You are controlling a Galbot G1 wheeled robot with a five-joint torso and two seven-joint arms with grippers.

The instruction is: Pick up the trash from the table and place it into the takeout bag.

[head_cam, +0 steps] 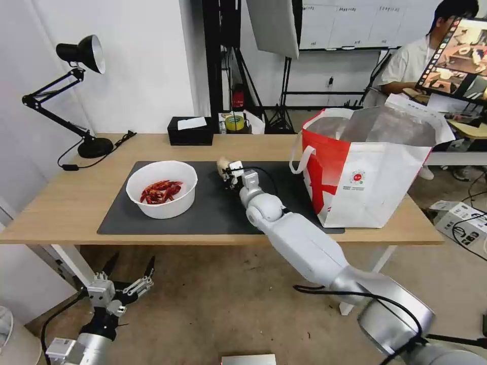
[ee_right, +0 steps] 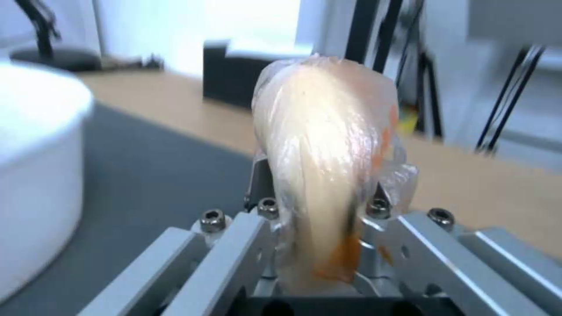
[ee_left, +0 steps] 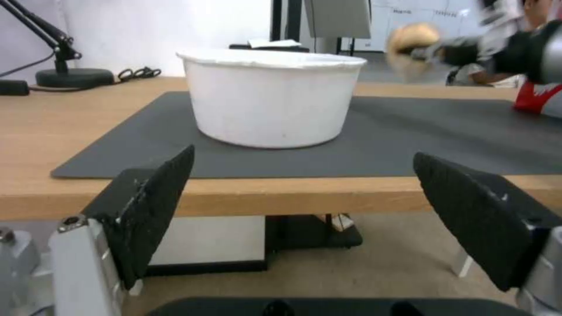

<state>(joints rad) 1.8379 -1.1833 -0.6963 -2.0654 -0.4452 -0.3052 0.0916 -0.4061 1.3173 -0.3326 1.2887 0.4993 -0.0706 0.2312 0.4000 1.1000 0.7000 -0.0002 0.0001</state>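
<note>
My right gripper is shut on a pale peach-coloured ball of trash, held just above the dark mat near the table's middle. The wrist view shows the squashed ball pinched between the metal fingers. A white bowl of red scraps stands on the mat to the left, also seen from the side. The red-and-white takeout bag stands open at the table's right end. My left gripper hangs open below the table's front edge, left of the bowl.
A black tissue box and a black desk lamp stand along the far side of the light-wood table. A person sits behind the bag. A box lies on the floor at right.
</note>
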